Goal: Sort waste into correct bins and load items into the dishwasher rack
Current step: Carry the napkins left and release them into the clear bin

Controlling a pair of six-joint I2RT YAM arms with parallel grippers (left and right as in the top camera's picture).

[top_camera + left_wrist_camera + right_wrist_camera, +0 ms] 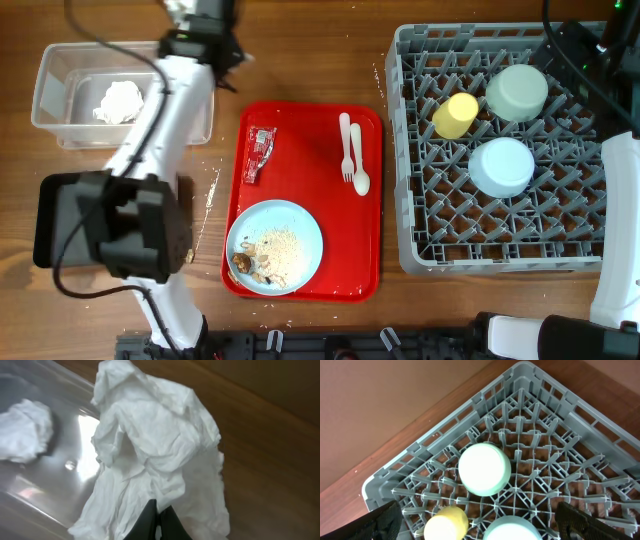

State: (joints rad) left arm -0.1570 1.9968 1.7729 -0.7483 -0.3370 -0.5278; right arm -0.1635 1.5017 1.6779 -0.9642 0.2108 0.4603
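A crumpled white napkin [155, 445] hangs pinched in the left claw [159, 515], whose two dark fingers are pressed together on its lower folds. In the left wrist view it hangs in front of the rim of the clear tub [50, 490], with bare wood to its right. A second crumpled napkin [120, 100] lies inside that tub, which sits at the desk's [300, 50] far left corner. In the overhead view the left arm reaches up along the tub's right side to the far edge of the desk.

The black tray [55, 215] sits near the left edge, in front of the tub and partly hidden by the arm.

The red serving tray [370, 280] lies in the middle of the desk. The red-and-clear wrapper [258, 153] lies at its far left. The white fork [346, 150] and spoon [360, 170] lie side by side at its far right. The light blue plate [300, 220] sits at its near left corner, holding pale crumbly scraps [280, 250] with brown bits.

The grey dishwasher rack [420, 240] fills the right side of the desk. In its far half are the yellow cup [455, 115] and the pale green bowl [517, 92], with the light blue bowl [501, 166] just in front of them. Both bowls are upside down.

The right claw [477, 506] hovers over the rack's far part, spread wide and holding nothing.
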